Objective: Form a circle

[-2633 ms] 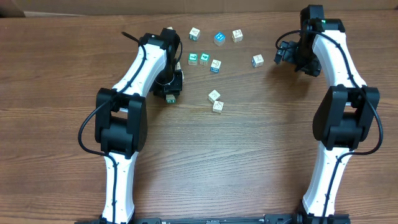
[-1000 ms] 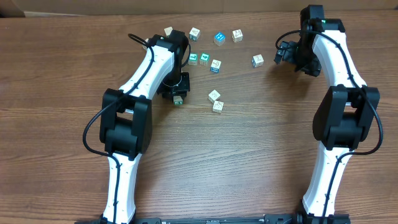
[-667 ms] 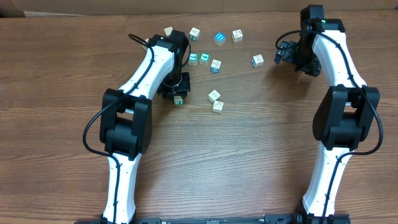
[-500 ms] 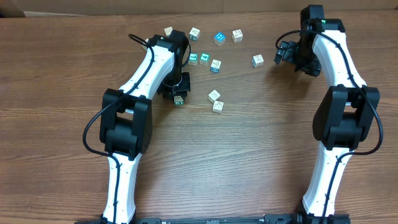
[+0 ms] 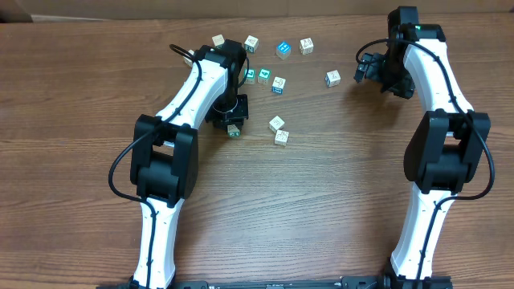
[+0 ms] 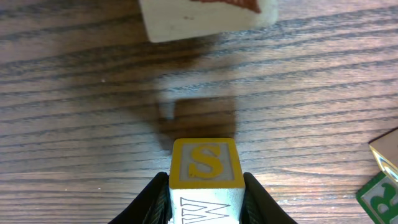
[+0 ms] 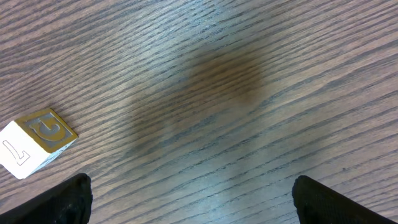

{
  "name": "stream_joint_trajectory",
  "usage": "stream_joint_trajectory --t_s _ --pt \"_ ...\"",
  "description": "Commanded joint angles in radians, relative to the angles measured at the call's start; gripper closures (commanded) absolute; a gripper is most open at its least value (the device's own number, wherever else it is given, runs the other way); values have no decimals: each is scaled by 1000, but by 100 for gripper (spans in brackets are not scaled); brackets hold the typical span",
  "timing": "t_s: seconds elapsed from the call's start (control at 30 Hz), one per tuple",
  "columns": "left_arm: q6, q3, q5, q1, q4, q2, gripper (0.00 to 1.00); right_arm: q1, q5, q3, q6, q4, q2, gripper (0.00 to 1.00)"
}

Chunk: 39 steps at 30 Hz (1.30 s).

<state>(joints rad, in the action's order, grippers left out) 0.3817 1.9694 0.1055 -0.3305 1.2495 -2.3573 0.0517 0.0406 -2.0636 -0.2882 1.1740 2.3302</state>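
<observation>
The small letter cubes for the circle lie loosely scattered at the far middle of the table: a back row [image 5: 251, 42], a teal-faced pair [image 5: 264, 76] and two whitish cubes [image 5: 279, 130] nearer the front. My left gripper [image 5: 234, 126] is low over the table, just left of those two. It is shut on a whitish cube with a yellow S face [image 6: 205, 163], its black fingers [image 6: 157, 194] pressing both sides. My right gripper [image 7: 196, 208] stands open over bare wood, with a yellow-faced cube [image 7: 37, 140] to its left, apart from it.
A solid bright-blue cube [image 5: 283, 49] sits in the back row. One cube [image 5: 332, 78] lies alone near the right gripper [image 5: 368, 68]. In the left wrist view a whitish cube [image 6: 205, 15] lies ahead and a green-lettered one [image 6: 379, 193] at the right edge.
My left gripper has carried the S cube a little right and toward the front, closer to the two front cubes. The right arm has not moved.
</observation>
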Motion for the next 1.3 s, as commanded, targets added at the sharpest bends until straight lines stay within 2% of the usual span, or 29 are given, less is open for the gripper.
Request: stream_joint_trajectory --t_s 0.0,0.3,1.27 --pt "-30 -3 27 -12 3 -1 73 0 3 -22 -4 -2 -24 0" --pt "-68 -3 105 -12 3 -1 73 0 2 -22 -4 -2 -24 0" --pt "-68 -3 130 -12 3 -1 71 0 2 -22 -4 -2 -24 0"
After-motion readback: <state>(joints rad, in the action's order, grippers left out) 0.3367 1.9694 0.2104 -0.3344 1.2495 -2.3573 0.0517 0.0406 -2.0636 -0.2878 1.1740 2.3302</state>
